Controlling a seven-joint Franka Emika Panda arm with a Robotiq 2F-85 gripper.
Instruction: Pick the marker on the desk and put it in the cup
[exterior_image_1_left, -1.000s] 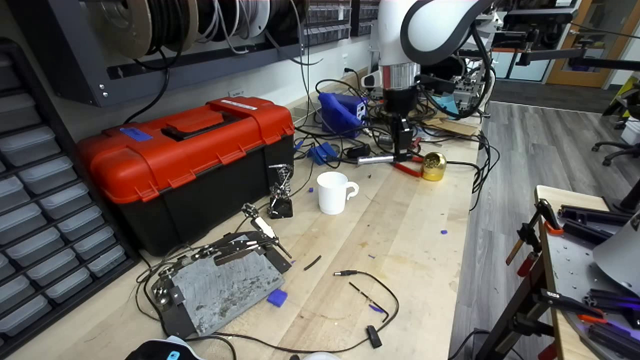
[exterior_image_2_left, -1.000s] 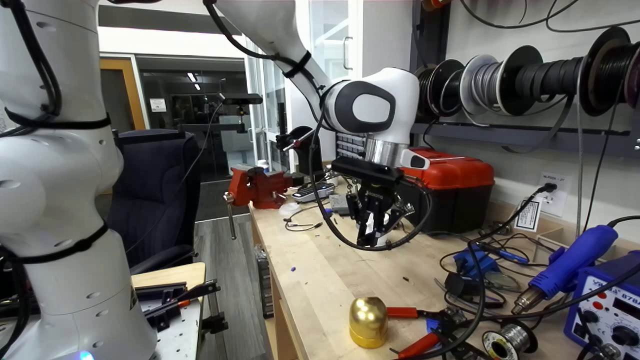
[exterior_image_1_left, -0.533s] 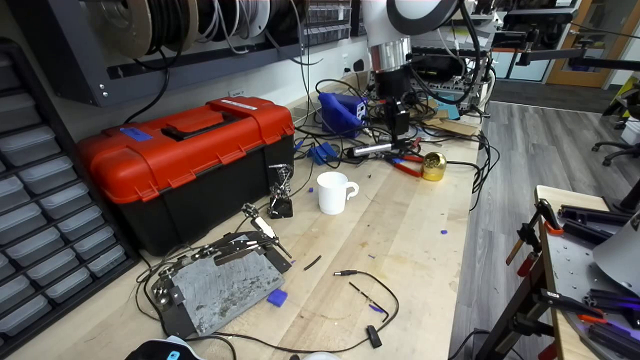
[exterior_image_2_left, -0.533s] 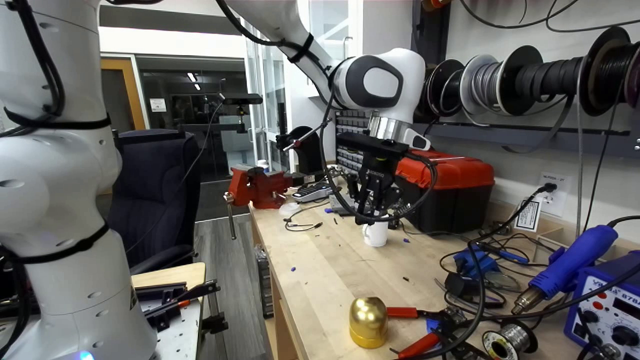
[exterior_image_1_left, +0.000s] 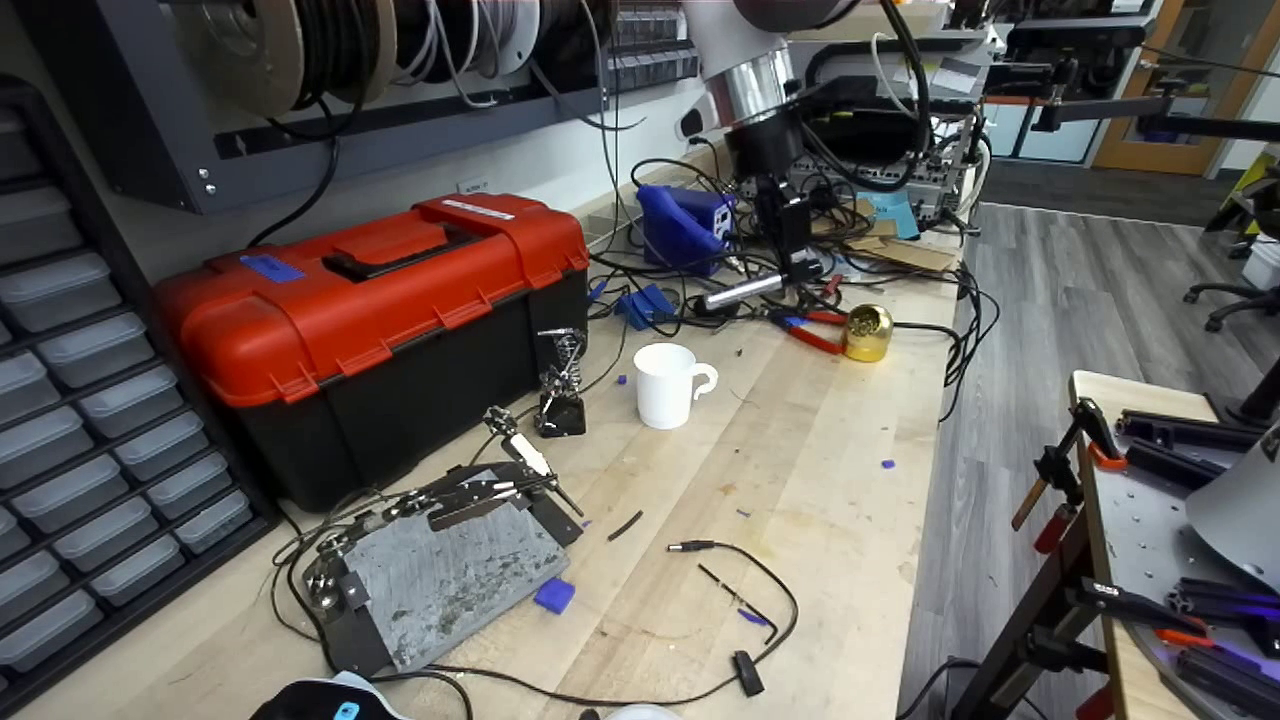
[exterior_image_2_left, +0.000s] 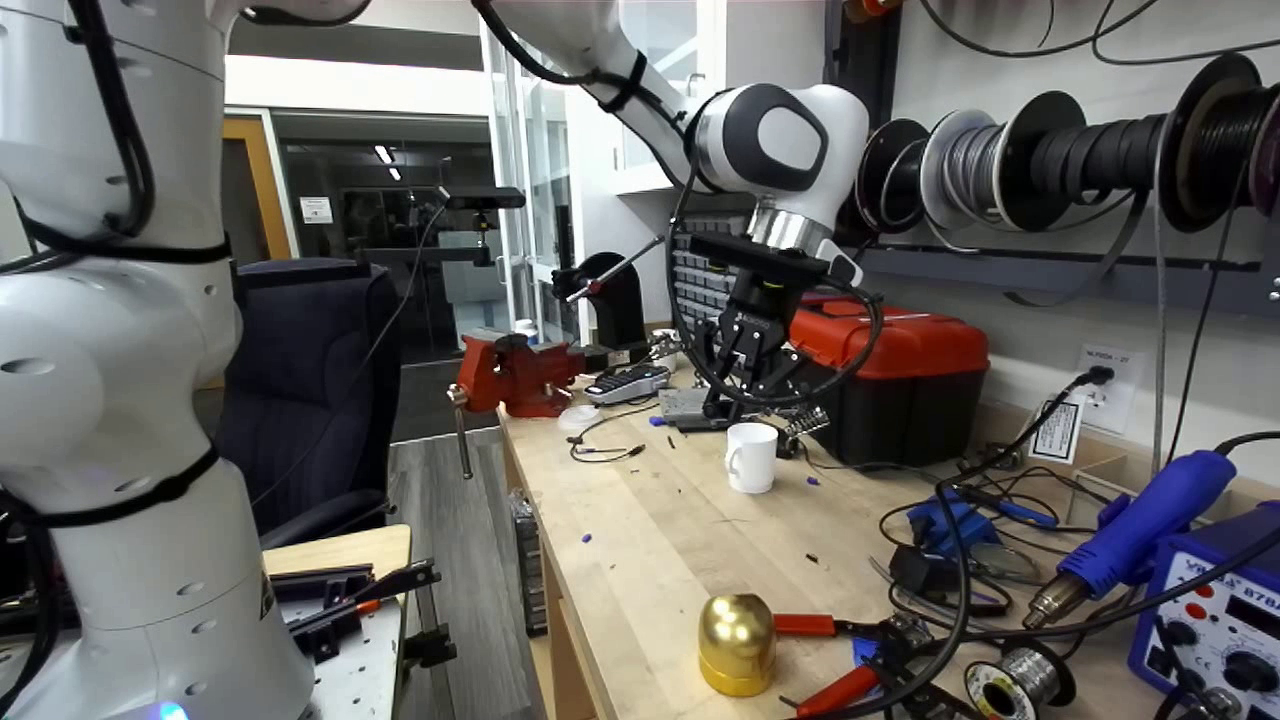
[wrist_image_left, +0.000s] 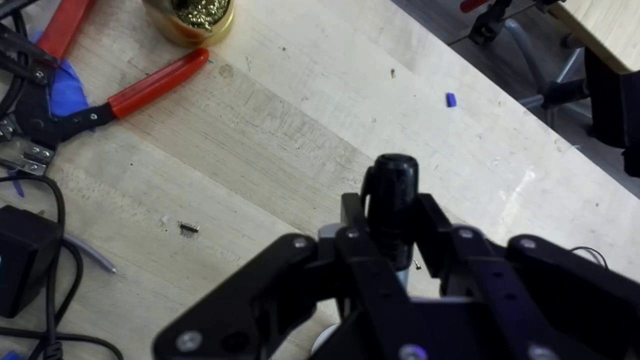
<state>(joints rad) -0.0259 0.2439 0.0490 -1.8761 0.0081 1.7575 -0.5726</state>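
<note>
The marker (exterior_image_1_left: 742, 291) has a silver-grey barrel and a black cap. My gripper (exterior_image_1_left: 802, 268) is shut on it by the cap end, which shows between the fingers (wrist_image_left: 392, 212) in the wrist view. The marker is in the air above the desk (exterior_image_1_left: 800, 480), tilted with its barrel end lower. The cup (exterior_image_1_left: 664, 388), a white mug, stands upright on the desk, with its handle toward the open side. In an exterior view the gripper (exterior_image_2_left: 728, 405) appears just above the cup (exterior_image_2_left: 752, 458). In the wrist view only a white edge of the cup (wrist_image_left: 325, 337) shows beneath the gripper.
A red and black toolbox (exterior_image_1_left: 400, 300) stands against the wall. A small metal stand (exterior_image_1_left: 562, 390) is beside the cup. A gold tip cleaner (exterior_image_2_left: 737, 645), red-handled pliers (wrist_image_left: 155, 85), cables and a blue hot-air station (exterior_image_2_left: 1220, 600) lie farther along the desk.
My gripper has risen with the marker and moved off from in front of the cup. The wrist has tilted, so the marker slopes from nearly level to barrel end down. The cup has not moved.
</note>
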